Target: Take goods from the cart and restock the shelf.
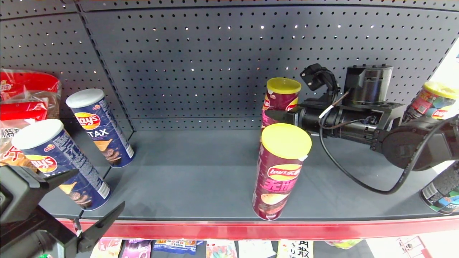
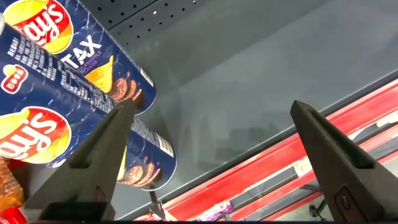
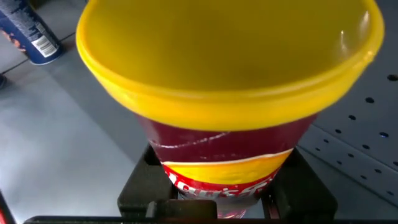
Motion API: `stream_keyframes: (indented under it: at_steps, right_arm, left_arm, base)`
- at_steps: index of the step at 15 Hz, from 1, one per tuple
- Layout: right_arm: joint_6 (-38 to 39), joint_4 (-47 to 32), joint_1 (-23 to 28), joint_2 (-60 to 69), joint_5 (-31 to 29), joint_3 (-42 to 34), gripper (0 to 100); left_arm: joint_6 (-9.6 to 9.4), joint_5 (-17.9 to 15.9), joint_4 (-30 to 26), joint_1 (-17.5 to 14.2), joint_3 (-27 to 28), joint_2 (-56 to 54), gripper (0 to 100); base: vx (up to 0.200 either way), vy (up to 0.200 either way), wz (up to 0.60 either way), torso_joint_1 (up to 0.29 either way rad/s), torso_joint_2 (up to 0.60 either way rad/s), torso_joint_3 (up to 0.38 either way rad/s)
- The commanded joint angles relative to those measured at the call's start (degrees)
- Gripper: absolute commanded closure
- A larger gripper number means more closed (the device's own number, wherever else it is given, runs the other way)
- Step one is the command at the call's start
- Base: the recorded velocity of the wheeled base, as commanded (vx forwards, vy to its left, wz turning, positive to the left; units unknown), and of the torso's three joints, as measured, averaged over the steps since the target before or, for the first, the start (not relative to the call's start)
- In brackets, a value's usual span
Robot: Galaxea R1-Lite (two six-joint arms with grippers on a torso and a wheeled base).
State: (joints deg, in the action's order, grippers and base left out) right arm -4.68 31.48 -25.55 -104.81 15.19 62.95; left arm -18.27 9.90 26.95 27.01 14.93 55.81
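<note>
Two maroon chip cans with yellow lids stand mid-shelf, one behind the other. My right gripper [image 1: 274, 116] comes in from the right and is shut on the rear maroon can [image 1: 281, 95], whose lid [image 3: 230, 74] looms close in the right wrist view, with dark fingers [image 3: 134, 193] on either side of the can. The front maroon can [image 1: 279, 172] stands free near the red shelf edge. My left gripper [image 1: 100, 187] hangs open and empty at the shelf's front left [image 2: 211, 106], beside two blue chip cans [image 1: 98, 125] [image 1: 61, 165].
The grey shelf deck [image 1: 193, 168] lies bare between the blue and maroon cans. Red snack bags [image 1: 25, 96] sit far left. More cans [image 1: 434, 100] [image 1: 443, 193] stand at the right end. Packets [image 1: 175, 245] fill the shelf below. A perforated back panel [image 1: 215, 64] closes the rear.
</note>
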Motion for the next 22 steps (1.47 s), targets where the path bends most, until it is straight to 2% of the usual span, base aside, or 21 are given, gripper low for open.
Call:
stream_keyframes:
  at_steps: [1, 10, 11, 15, 22]
  right_arm:
    - [-0.1, 1.0, 0.0, -1.1, -0.1, 0.4, 100]
    - [1.1, 2.4, -0.6, -1.9, -0.4, 0.2, 100]
    - [1.0, 2.4, -0.6, -1.8, -0.4, 0.1, 0]
    - [1.6, 2.4, -0.6, -0.3, -0.5, -0.8, 0]
    - [1.6, 2.1, -0.6, 6.6, -2.2, -8.5, 0]
  left_arm:
    - [-0.01, 0.0, -0.1, 0.0, -0.1, 0.1, 0]
    - [-0.01, -0.1, 0.0, 0.0, -0.2, 0.1, 0]
    - [-0.01, -0.1, 0.0, 0.0, -0.1, 0.1, 0]
    - [0.08, -0.1, 0.0, 0.0, -0.2, 0.0, 0]
    - [-0.01, -0.1, 0.0, 0.1, -0.1, 0.1, 0]
  base:
    - [0.000, 0.000, 0.00, 0.000, 0.00, 0.000]
    - [0.000, 0.000, 0.00, 0.000, 0.00, 0.000]
    - [0.000, 0.000, 0.00, 0.000, 0.00, 0.000]
    - [0.000, 0.000, 0.00, 0.000, 0.00, 0.000]
    - [0.000, 0.000, 0.00, 0.000, 0.00, 0.000]
